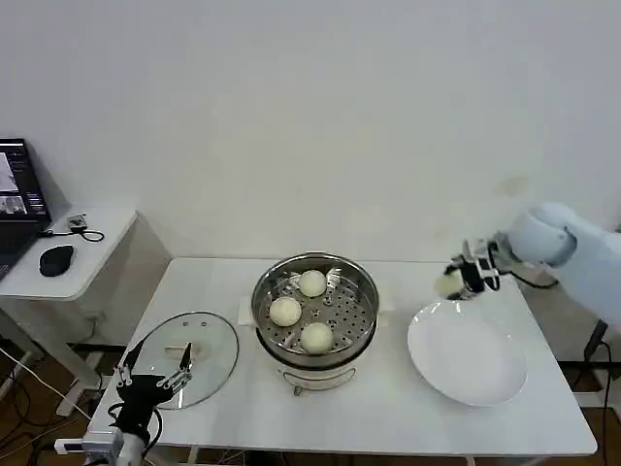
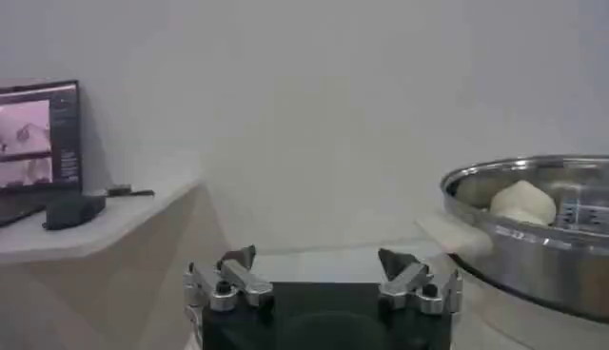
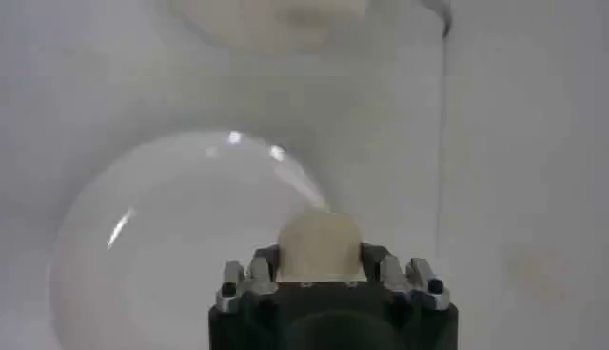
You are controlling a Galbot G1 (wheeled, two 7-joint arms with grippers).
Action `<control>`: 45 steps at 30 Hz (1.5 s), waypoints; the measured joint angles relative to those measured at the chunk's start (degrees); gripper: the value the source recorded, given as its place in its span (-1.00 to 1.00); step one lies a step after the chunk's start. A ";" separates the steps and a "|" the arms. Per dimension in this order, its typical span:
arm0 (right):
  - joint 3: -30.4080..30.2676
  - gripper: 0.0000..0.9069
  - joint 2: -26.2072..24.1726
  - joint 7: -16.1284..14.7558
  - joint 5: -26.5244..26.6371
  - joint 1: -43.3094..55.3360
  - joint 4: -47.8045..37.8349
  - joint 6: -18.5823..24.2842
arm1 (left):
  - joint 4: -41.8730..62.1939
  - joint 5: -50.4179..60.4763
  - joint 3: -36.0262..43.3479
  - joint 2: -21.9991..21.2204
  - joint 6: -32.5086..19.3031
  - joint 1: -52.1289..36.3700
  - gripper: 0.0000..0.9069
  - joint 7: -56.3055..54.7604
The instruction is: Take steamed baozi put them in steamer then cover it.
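Meanwhile the right pincer [image 1: 464,281], clenched on a baozi [image 1: 448,284] at frame right, had the steamer [image 1: 314,307] toward centre-left.

Four buns: three [image 1: 312,282] [image 1: 284,311] [image 1: 316,337] in one steamer [image 1: 361,291], one [image 1: 448,284] held above one plate [image 1: 468,361]. One glass lid [image 1: 184,357], one laptop [image 1: 19,202], one mouse [image 1: 55,259].
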 measured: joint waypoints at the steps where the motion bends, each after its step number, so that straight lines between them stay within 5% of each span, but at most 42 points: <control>1: -1.15 0.31 0.80 0.50 1.33 1.55 0.42 -0.82 | 0.00 0.00 0.04 -0.03 0.00 -0.02 1.00 0.00; 18: -13.67 0.33 18.27 12.47 21.94 11.48 0.25 -14.66 | 0.30 -0.04 -0.65 -0.20 0.00 -1.15 1.00 -0.03; 41: -18.77 0.33 25.64 15.14 21.43 6.78 -5.23 -17.42 | 0.96 -0.27 -1.04 -0.18 -0.21 -1.17 1.00 -0.03; 42: -18.79 0.36 25.75 15.12 21.35 6.59 -5.24 -17.42 | 0.97 -0.27 -1.04 -0.17 -0.22 -1.16 1.00 -0.03; 44: -18.80 1.00 25.87 15.05 21.12 6.19 -5.39 -17.41 | 0.97 -0.27 -1.07 -0.18 -0.23 -1.13 1.00 -0.03; 45: -18.80 1.00 25.88 14.98 20.97 6.03 -5.44 -17.39 | 0.97 -0.27 -1.08 -0.18 -0.24 -1.13 1.00 -0.03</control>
